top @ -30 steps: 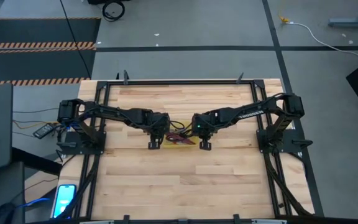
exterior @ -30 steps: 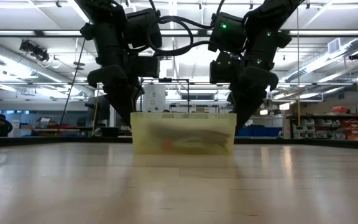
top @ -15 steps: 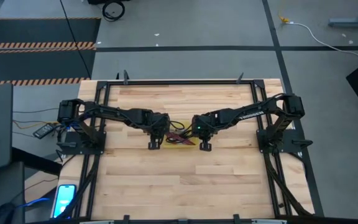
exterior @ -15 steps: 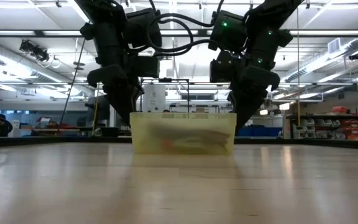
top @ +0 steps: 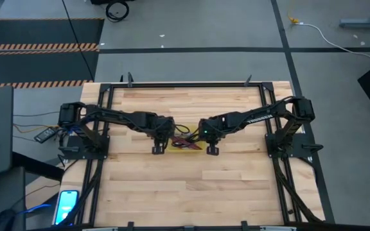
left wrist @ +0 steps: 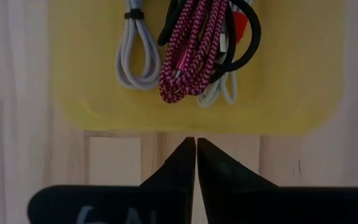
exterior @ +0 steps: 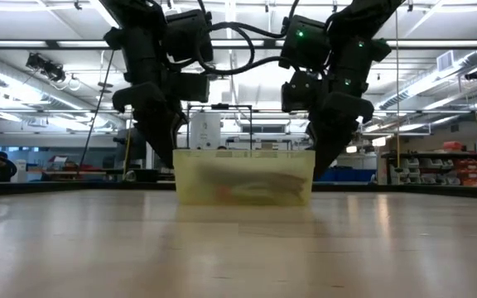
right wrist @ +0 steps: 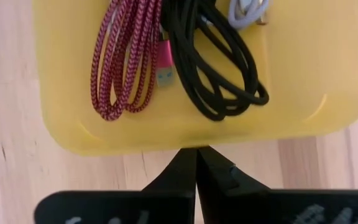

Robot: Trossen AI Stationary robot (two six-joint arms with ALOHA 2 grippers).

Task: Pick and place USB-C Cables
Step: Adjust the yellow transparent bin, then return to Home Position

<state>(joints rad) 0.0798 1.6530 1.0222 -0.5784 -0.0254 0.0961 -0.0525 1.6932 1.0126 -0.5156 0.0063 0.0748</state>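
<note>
Above the table (top: pixel 185 186) we are hovering the left gripper (left wrist: pixel 196 148) and right gripper (right wrist: pixel 197 157), both closed and empty, beside the yellow tray (left wrist: pixel 291 93) holding the cables (left wrist: pixel 188 50), so next likely drawing both away.

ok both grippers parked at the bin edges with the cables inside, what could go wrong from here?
1. The magenta cable, black cable and grey cable overlap in the yellow bin. Grabbing one could drag a neighbour out.
2. The left gripper and right gripper are both shut, outside the bin wall. Descending without opening would push the cables, or the light bin, rather than grip.
3. Both arms flank the same small bin in the high view, so simultaneous reaches could collide.
</note>
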